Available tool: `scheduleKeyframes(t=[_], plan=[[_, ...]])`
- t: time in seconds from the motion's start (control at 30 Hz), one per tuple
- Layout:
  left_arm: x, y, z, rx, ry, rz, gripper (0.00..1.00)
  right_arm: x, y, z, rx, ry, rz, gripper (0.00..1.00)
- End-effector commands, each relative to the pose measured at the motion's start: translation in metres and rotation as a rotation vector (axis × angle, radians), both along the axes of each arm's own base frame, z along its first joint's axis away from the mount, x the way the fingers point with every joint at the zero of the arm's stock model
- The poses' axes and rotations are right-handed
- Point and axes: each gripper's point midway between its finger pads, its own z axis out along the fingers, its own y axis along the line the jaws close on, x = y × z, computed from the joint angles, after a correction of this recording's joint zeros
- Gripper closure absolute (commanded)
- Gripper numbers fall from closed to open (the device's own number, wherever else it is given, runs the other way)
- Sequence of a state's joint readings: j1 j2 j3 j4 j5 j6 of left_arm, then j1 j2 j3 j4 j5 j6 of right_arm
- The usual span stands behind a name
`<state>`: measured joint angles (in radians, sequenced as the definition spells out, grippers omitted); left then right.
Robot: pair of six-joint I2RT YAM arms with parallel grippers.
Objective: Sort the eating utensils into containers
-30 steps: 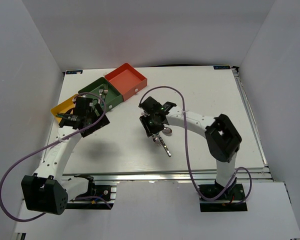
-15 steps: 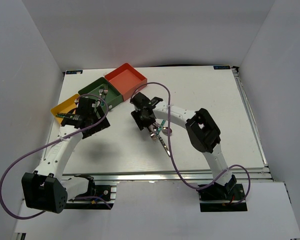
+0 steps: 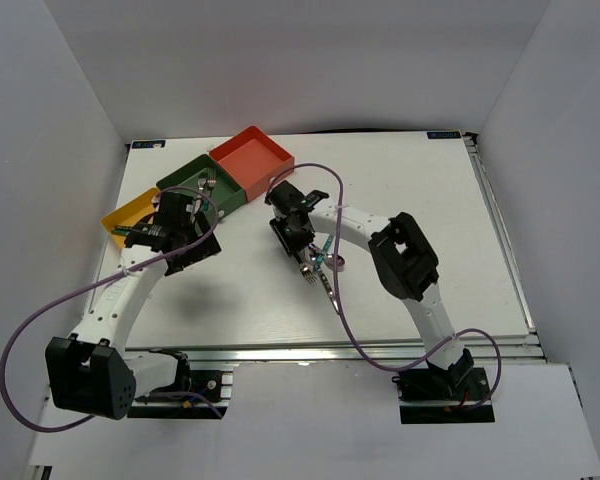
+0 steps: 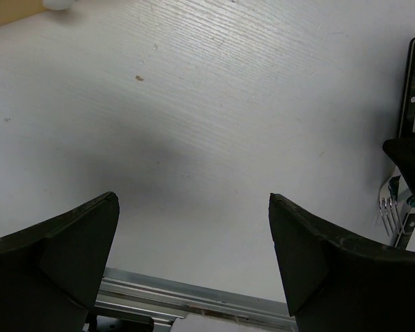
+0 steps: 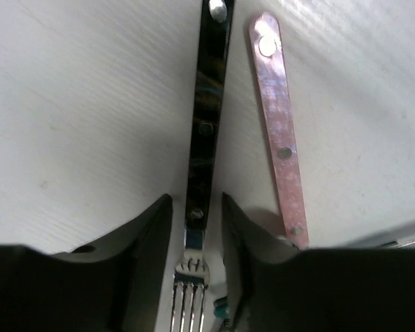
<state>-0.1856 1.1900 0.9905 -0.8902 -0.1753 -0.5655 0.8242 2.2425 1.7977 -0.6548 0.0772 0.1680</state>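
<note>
Pickup of a fork is the step in hand. Right gripper (image 5: 196, 221) sits low over the table (image 5: 69, 104), its jaws narrowly flanking the neck of the dark-handled fork (image 5: 206, 104), tines pointing back between the fingers. Whether the pads already pinch the metal I cannot tell. A pink handle (image 5: 275, 124) lies just beside the fork, nearly parallel. Left gripper (image 4: 194, 200) hovers wide open and empty near the yellow tray (image 3: 125, 215).

Next, I judge, the jaws must close firmly on the neck without catching the pink handle, then lift and carry the fork to the green tray (image 3: 185, 178), where other forks (image 3: 207, 181) seem to lie.
</note>
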Motion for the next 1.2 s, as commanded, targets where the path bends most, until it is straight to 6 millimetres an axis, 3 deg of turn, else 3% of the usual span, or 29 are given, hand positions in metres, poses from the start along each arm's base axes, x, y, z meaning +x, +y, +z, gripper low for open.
scheduleKeyframes(t=[0.0,0.13,0.17,0.2,0.3,0.33,0.37,0.4,0.47,0.5,0.6,0.63,0.9,1.0,1.03,1.13,1.17], plan=[[0.011,-0.004,0.02,-0.013,-0.06,-0.009,0.02,-0.004,0.002,-0.008,0.002,0.033,0.036,0.62],[0.014,-0.01,0.024,-0.047,-0.068,-0.013,0.02,-0.011,0.0,-0.009,0.004,0.051,0.04,0.78],[0.015,-0.013,0.025,-0.065,-0.072,-0.018,0.02,-0.014,0.001,-0.008,0.007,0.053,0.045,0.94],[0.016,-0.018,0.026,-0.092,-0.072,-0.017,0.02,-0.016,0.001,-0.006,0.01,0.054,0.046,1.0],[0.025,-0.044,0.036,-0.228,-0.098,-0.051,0.02,-0.024,0.017,0.023,0.102,0.056,0.064,1.0],[0.031,-0.053,0.043,-0.278,-0.127,-0.067,0.02,-0.032,0.028,0.051,0.195,0.069,0.091,1.0],[0.032,-0.067,0.05,-0.348,-0.134,-0.103,0.02,-0.036,0.033,0.064,0.241,0.077,0.078,1.0],[0.042,-0.076,0.061,-0.402,-0.178,-0.111,0.02,-0.039,0.04,0.096,0.33,0.061,0.086,1.0],[0.045,-0.098,0.076,-0.499,-0.204,-0.165,0.02,-0.05,0.045,0.118,0.41,0.085,0.05,1.0],[0.048,-0.107,0.084,-0.549,-0.22,-0.167,0.02,-0.054,0.046,0.138,0.458,0.074,0.045,1.0],[0.06,-0.135,0.12,-0.667,-0.349,-0.248,0.02,-0.068,0.05,0.157,0.542,0.123,0.029,1.0],[0.064,-0.142,0.132,-0.686,-0.402,-0.272,0.02,-0.073,0.052,0.171,0.59,0.121,0.045,1.0],[0.068,-0.15,0.126,-0.766,-0.407,-0.24,0.02,-0.091,0.059,0.219,0.781,0.134,0.054,1.0],[0.068,-0.151,0.122,-0.777,-0.399,-0.234,0.1,-0.091,0.063,0.228,0.807,0.122,0.06,1.0],[0.068,-0.153,0.121,-0.786,-0.391,-0.238,0.24,-0.09,0.064,0.232,0.813,0.117,0.062,1.0],[0.066,-0.157,0.116,-0.806,-0.365,-0.249,0.49,-0.086,0.066,0.235,0.815,0.096,0.052,1.0],[0.066,-0.158,0.114,-0.808,-0.358,-0.249,0.68,-0.084,0.066,0.236,0.814,0.087,0.049,1.0]])
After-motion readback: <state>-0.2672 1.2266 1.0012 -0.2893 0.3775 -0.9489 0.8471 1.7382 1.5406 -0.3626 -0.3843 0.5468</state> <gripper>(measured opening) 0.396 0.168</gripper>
